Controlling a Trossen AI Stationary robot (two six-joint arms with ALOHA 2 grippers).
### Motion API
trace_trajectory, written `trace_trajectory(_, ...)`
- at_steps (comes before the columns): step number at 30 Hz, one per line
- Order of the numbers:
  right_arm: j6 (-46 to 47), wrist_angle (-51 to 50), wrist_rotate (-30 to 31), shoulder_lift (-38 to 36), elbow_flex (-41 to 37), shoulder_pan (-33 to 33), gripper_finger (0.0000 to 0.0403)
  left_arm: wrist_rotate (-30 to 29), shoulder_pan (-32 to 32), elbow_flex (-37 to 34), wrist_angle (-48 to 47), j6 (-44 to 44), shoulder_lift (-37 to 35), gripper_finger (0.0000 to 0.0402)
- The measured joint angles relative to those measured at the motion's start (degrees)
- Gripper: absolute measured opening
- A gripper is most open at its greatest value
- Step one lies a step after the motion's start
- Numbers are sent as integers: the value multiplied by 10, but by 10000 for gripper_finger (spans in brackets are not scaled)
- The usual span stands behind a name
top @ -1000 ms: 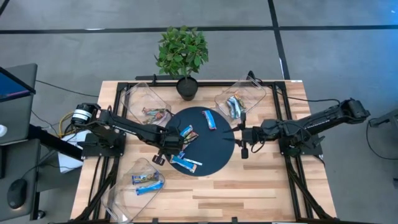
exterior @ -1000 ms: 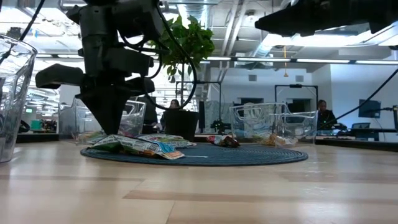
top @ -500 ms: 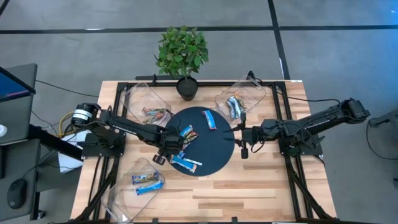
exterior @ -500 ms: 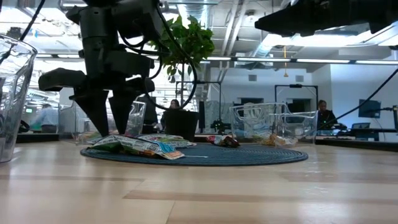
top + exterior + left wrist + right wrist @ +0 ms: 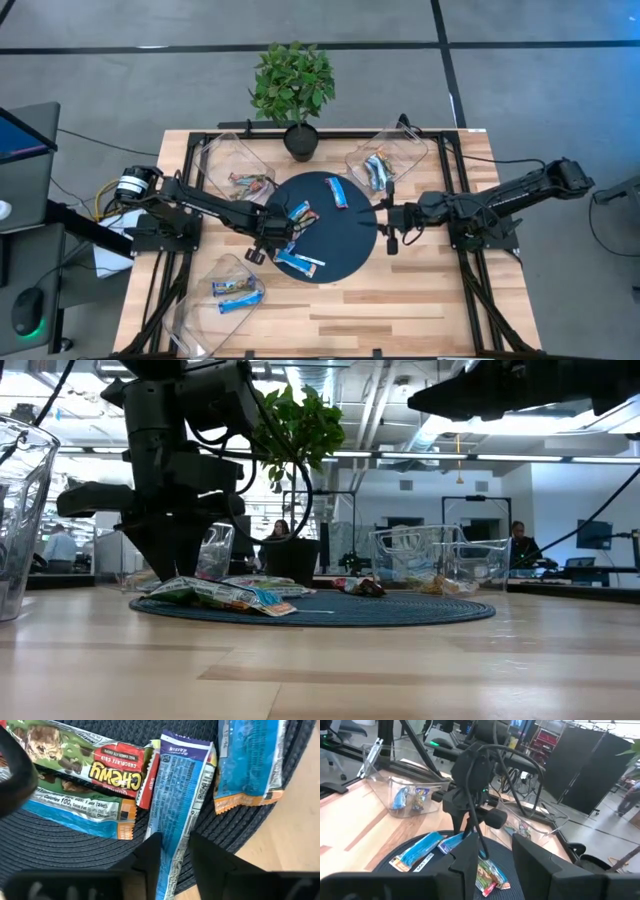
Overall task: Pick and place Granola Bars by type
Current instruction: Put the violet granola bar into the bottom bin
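Note:
Several Granola Bars lie on a round dark mat point(image 5: 350, 240), and more sit in three clear bins. My left gripper point(image 5: 278, 243) points down over the mat's near-left part, closing on a purple-blue raisin bar point(image 5: 182, 790). Beside that bar lie a green-and-red Chewy bar point(image 5: 90, 762), a blue bar point(image 5: 80, 810) under it, and a blue bar with an orange end point(image 5: 250, 765). My right gripper point(image 5: 392, 238) hovers at the mat's right edge, open by a narrow gap point(image 5: 496, 850), touching nothing. My left gripper is closing on the purple-blue raisin bar across its width, one finger point(image 5: 152, 857) beside each long edge, near the bar's end point(image 5: 174, 840) closest to the wrist camera. The fingers come from above, pointing down. The bar lies flat on the mat.
A far-left bin point(image 5: 225, 160) holds brown bars, a far-right bin point(image 5: 395, 150) holds blue ones, and a near-left bin point(image 5: 215, 300) holds blue ones. A potted plant point(image 5: 293, 85) stands at the far edge. Bare wood stretches along the table's near side point(image 5: 400, 310).
My left gripper spread its fingers over the bars, then sank a little toward the mat and began to shut them again, as the low view shows. The bars have not shifted.

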Motion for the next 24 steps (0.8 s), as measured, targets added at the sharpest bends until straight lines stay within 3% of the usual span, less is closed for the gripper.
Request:
trace_trajectory(10, 0, 0, 0, 0, 0, 0, 113, -10, 0, 0, 0, 0, 0, 8)
trace_trajectory(24, 10, -9, -1, 0, 0, 0, 113, -53, -24, 75, -67, -18, -7, 0)
